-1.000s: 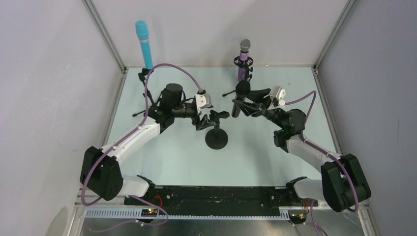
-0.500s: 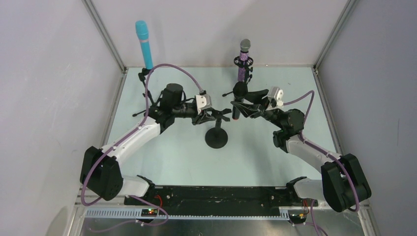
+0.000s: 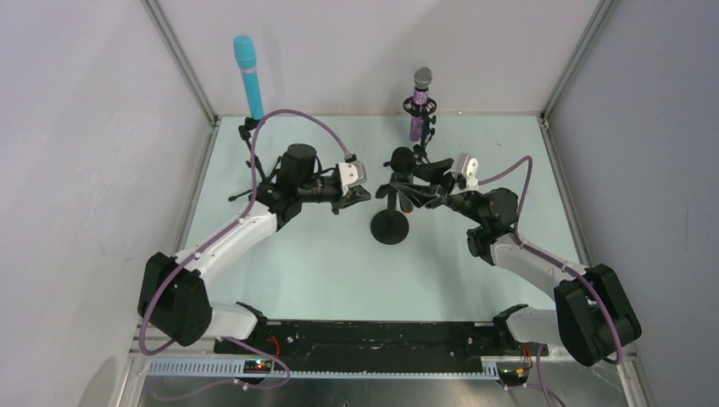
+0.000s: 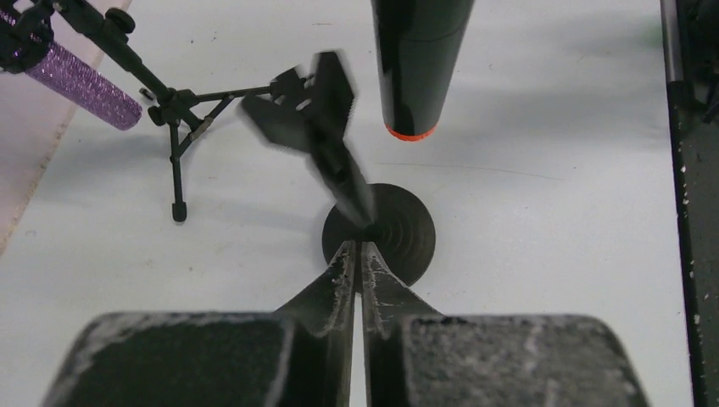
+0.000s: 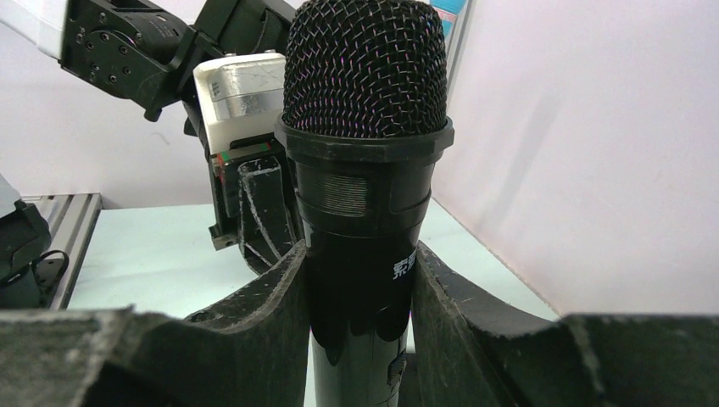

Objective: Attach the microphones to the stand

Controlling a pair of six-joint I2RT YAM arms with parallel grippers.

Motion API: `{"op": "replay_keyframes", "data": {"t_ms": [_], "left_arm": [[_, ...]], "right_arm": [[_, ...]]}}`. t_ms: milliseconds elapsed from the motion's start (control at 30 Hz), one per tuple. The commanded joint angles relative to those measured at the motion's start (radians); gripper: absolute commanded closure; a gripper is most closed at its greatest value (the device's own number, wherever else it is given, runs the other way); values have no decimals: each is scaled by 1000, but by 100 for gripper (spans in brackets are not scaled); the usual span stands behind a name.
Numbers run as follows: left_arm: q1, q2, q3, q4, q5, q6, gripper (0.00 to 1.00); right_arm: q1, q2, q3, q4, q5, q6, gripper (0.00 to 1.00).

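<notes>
The black microphone (image 5: 365,170) stands upright, and my right gripper (image 5: 360,263) is shut on its body; its orange end (image 4: 409,132) hangs above the table. Just below and beside it is the black stand (image 3: 390,227) with a round base (image 4: 407,233) and a blurred clip (image 4: 309,110) on top. My left gripper (image 4: 356,254) is shut with nothing between its fingers, tips just short of the stand's post. In the top view the left gripper (image 3: 360,194) is left of the stand and the right gripper (image 3: 407,188) is over it. The light-blue microphone (image 3: 248,75) and the purple one (image 3: 419,106) sit in stands at the back.
The purple microphone's tripod stand (image 4: 174,127) is behind the round-base stand. The blue microphone's stand (image 3: 250,161) is behind my left arm. Walls close the cell at the left, back and right (image 3: 593,127).
My left gripper went from open to shut beside the stand's clip. The round-base stand has shifted right and farther back. My right gripper has moved left with the black microphone, over the stand.
</notes>
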Motion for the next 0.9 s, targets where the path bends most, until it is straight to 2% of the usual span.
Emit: {"op": "replay_keyframes", "data": {"t_ms": [0, 33, 100, 167, 367, 533, 867], "left_arm": [[-5, -41, 10, 33, -47, 7, 68], [-5, -44, 10, 32, -57, 12, 45], [-5, -50, 12, 33, -58, 31, 26], [-5, -47, 19, 33, -59, 39, 21], [-8, -36, 35, 33, -38, 33, 13], [-58, -23, 50, 36, -40, 38, 12], [-183, 25, 89, 38, -56, -3, 24]], "right_arm": [[8, -33, 12, 31, 30, -38, 100], [7, -38, 12, 22, 33, -44, 100], [7, -60, 12, -14, 47, -64, 100], [5, -77, 9, -51, 59, -82, 100], [-9, -126, -28, -86, 131, -90, 100], [-18, -144, -38, -128, 186, -88, 100], [-13, -55, 7, -143, 237, -100, 100]]}}
